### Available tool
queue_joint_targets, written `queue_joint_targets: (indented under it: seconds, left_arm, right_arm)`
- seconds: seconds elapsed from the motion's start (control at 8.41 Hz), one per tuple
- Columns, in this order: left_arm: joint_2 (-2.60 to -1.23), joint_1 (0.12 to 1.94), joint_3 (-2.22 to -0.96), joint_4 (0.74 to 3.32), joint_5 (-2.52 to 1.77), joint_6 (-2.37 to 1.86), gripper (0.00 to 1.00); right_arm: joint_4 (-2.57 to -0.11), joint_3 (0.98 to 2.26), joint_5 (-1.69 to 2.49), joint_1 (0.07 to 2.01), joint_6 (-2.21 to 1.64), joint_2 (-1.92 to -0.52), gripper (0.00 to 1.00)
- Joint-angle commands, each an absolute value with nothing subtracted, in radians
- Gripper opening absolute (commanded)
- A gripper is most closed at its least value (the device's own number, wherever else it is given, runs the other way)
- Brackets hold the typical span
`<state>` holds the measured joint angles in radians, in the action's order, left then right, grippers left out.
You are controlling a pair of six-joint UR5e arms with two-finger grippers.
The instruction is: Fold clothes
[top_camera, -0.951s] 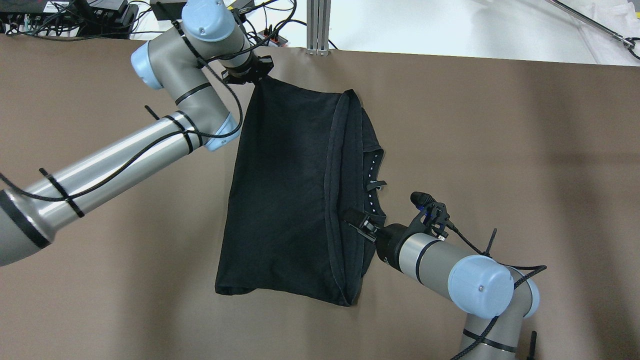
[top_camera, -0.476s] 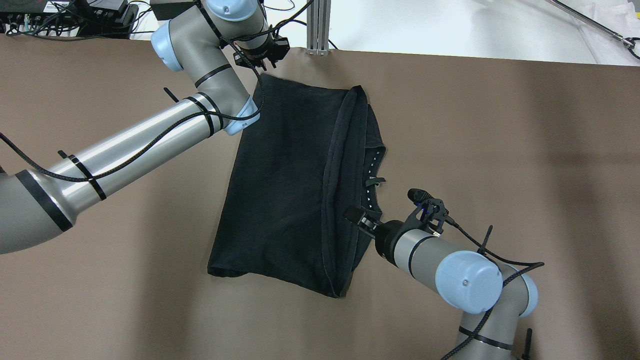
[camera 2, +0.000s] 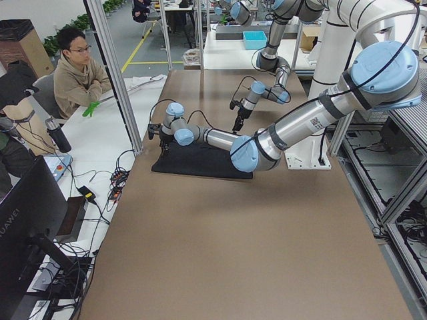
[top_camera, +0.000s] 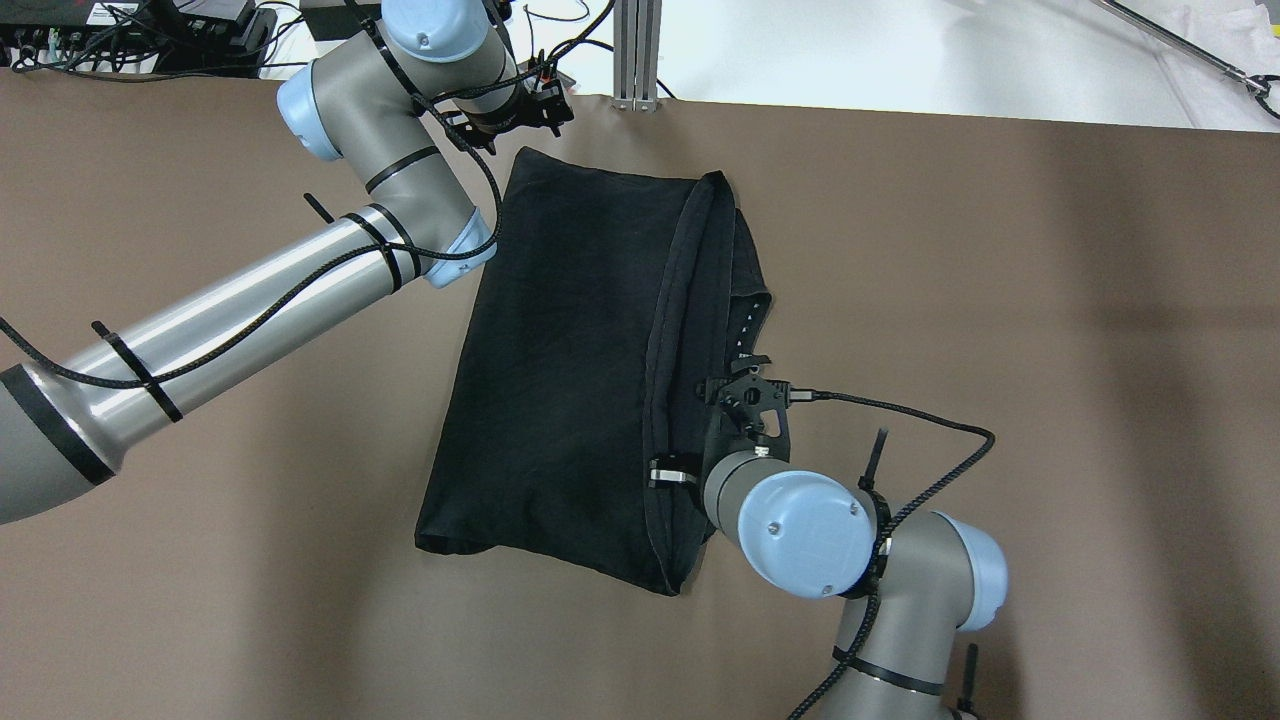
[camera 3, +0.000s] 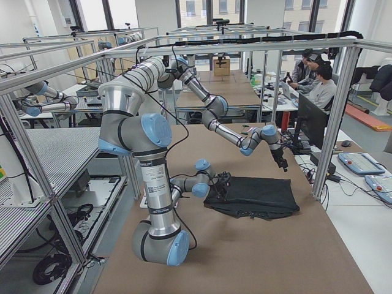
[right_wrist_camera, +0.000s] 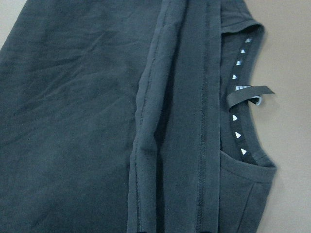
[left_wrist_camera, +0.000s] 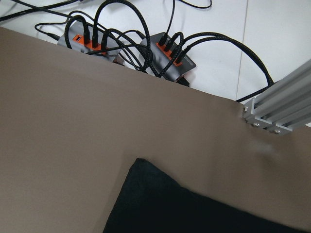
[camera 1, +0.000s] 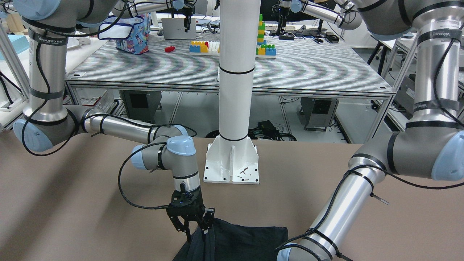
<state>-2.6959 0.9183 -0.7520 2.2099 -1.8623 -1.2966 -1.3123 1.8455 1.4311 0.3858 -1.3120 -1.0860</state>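
The clothes are one black garment lying folded on the brown table, with a seamed hem edge and a collar with a tag at its right side. My left gripper hovers past the garment's far left corner, apart from it and open; its fingers do not show in the left wrist view. My right gripper points down over the near part of the hem, its fingers spread open with nothing between them. The garment lies in front of the white pillar's base.
An aluminium post stands at the table's far edge, with USB hubs and cables behind it. A person sits beyond that edge, and other people sit by monitors. Bare brown table lies on both sides of the garment.
My left gripper let go of the far corner, which now lies flat, and drew back toward the far edge. My right wrist swung from lying sideways at the hem to pointing down over it.
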Motion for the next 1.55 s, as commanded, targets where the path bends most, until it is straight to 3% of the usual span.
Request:
queue_joint_targets:
  seconds: [0.0,0.36,0.59,1.43]
  left_arm:
    - [-2.666,0.916,-0.793,2.207,-1.862,-1.307,1.0]
    - [-2.665,0.916,-0.796,2.206,-1.862,-1.308,1.0]
    - [-2.666,0.917,-0.801,2.206,-1.861,-1.31,1.0]
    - [-2.622,0.913,-0.859,2.203,-1.861,-1.335,1.0]
  right_arm:
    - [-1.41,1.79,1.424,0.353,-1.036,-0.994,0.46]
    - [-1.413,1.698,1.398,0.341,-0.954,-0.924,0.6]
    - [-1.478,1.707,1.391,0.318,-0.922,-0.928,0.61]
    - [-1.514,1.706,1.355,0.265,-0.91,-0.928,0.44]
